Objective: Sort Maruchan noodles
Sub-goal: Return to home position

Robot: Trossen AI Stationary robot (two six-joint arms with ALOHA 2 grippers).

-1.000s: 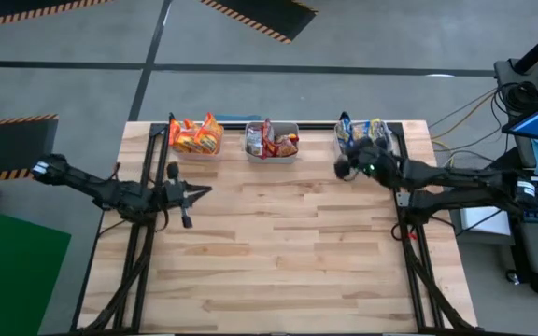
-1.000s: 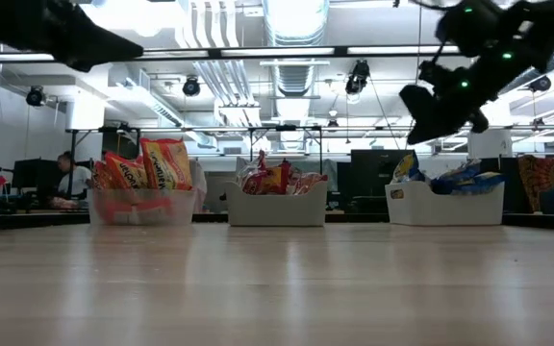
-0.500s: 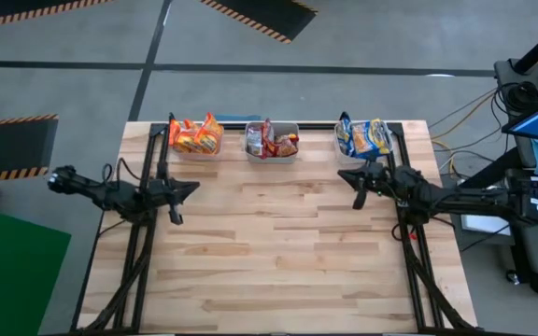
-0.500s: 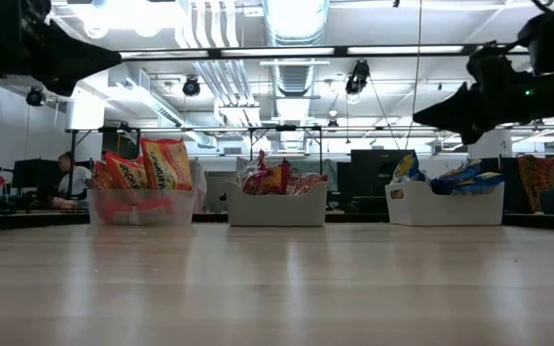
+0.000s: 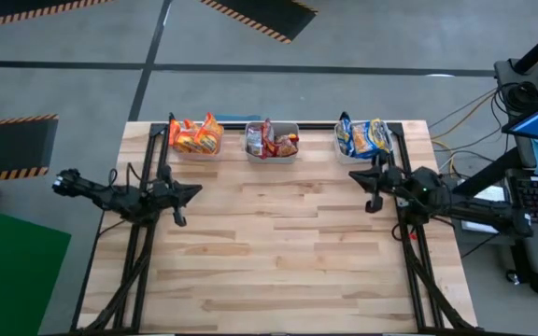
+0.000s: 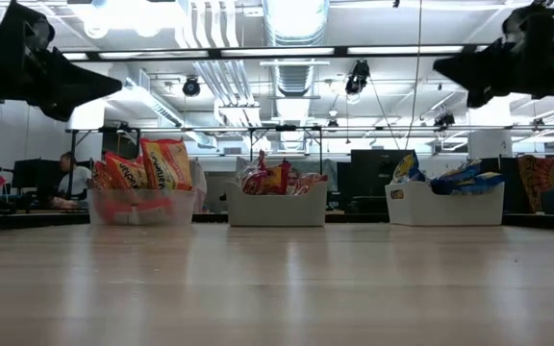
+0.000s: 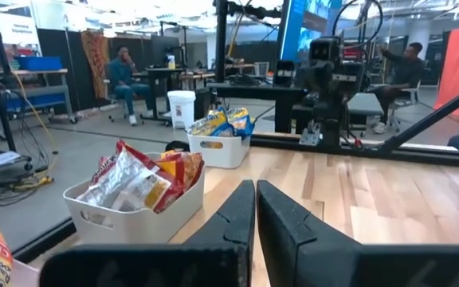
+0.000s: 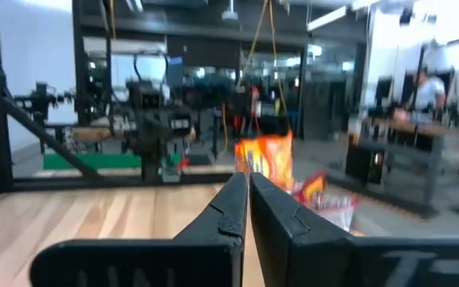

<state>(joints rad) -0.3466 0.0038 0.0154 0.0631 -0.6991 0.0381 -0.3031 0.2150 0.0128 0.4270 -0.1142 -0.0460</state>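
Observation:
The Maruchan noodles stand in three bins along the far edge. Orange packets (image 5: pixel 195 135) fill the left bin, red ones (image 5: pixel 271 140) the middle bin, and blue-and-yellow ones (image 5: pixel 364 136) the right bin. My left gripper (image 5: pixel 197 189) hovers near the table's left side, short of the orange bin, fingers shut and empty (image 7: pixel 256 191). My right gripper (image 5: pixel 354 175) hovers on the near side of the blue bin, also shut and empty (image 8: pixel 248 185). Both point level toward the table's middle, high above the wood (image 6: pixel 94 85) (image 6: pixel 450 69).
Three pale bins sit in a row at the far edge: left (image 6: pixel 142 206), middle (image 6: pixel 275 208), right (image 6: pixel 444 204). Black frame rails run along both table sides (image 5: pixel 148 243) (image 5: pixel 414 252). Bare wood (image 5: pixel 278 252) spreads between the arms and toward the near edge. People sit in the room beyond.
My right gripper has drawn back from the blue bin toward the table's right and near edges. It has risen and tipped from slanting down to level. My left gripper has drawn back a little toward the table's left edge. The packets have stayed in their bins.

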